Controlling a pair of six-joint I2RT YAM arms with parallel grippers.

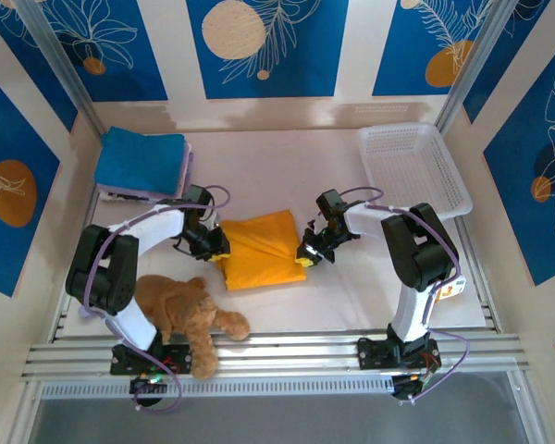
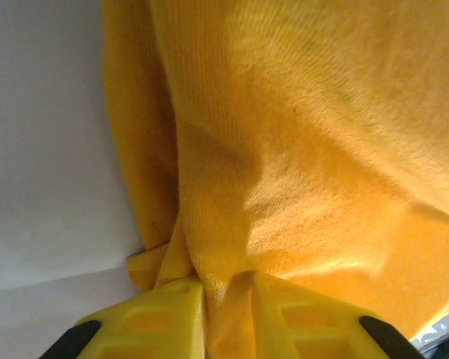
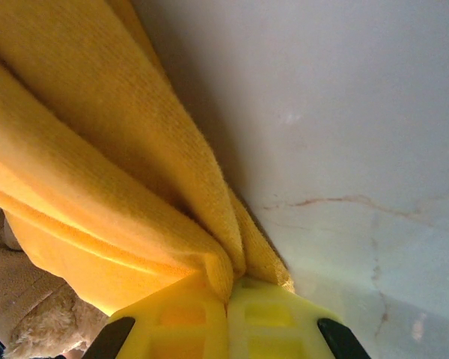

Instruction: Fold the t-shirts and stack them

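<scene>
Left gripper sits at the left edge of the mustard-orange t-shirt. Its wrist cam shows the 2 yellow fingers pinched together on a bunched fold of the fabric, with cloth squeezed right between them. Right gripper is doing the mirror job on the shirt's right edge: its fingers are clamped on a stacked hem, and several layers of orange knit feed into the pinch (you can count at least 2 folds up close).

That shirt lies roughly mid-table, already doubled into a lumpy rectangle, stretched between the 2 grippers. Whether any of it is lifted off the white table is hard to tell from above.

Over in the far left corner, the blue t-shirt is folded and sitting on top of the pale lilac t-shirt, which just peeks out along the right and near edges of the stack.

A brown teddy sprawls at the near edge beside the left arm's base, close to the orange shirt's near-left corner. A white basket sits in the far right corner, well apart from the shirts.
</scene>
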